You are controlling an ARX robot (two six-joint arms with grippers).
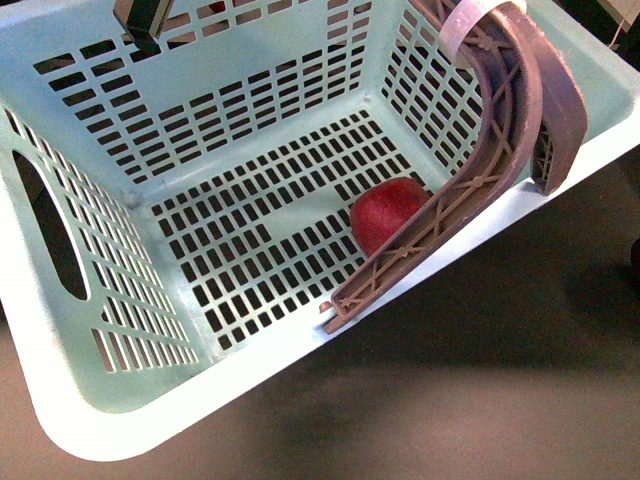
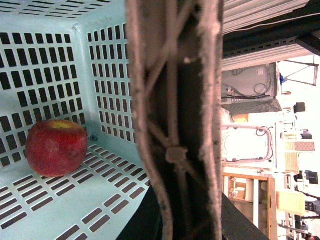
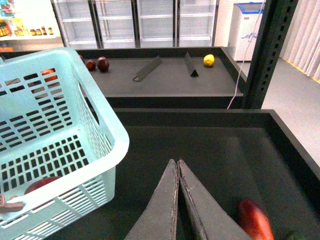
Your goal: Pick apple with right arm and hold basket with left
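Note:
The apple [image 1: 390,212] is glossy red and lies on the floor of the light blue slotted basket [image 1: 120,420], near its right wall. My left gripper [image 1: 441,250] is shut on the basket's right rim, with one brown lattice finger [image 1: 490,165] inside the wall and the other outside. In the left wrist view a finger [image 2: 172,150] fills the middle and the apple [image 2: 56,147] sits in the basket's corner [image 2: 50,60], yellow patch on top. My right gripper [image 3: 177,164] is shut and empty over a dark shelf tray, beside the basket [image 3: 107,145]. The apple [image 3: 42,184] shows through the slots.
A red fruit [image 3: 255,220] lies in the dark tray [image 3: 210,145] close to my right gripper. A farther shelf holds dark fruits [image 3: 102,63], a yellow fruit [image 3: 208,60] and two dividers. A black post [image 3: 272,45] stands at the right. A dark object [image 1: 145,25] shows beyond the basket's far wall.

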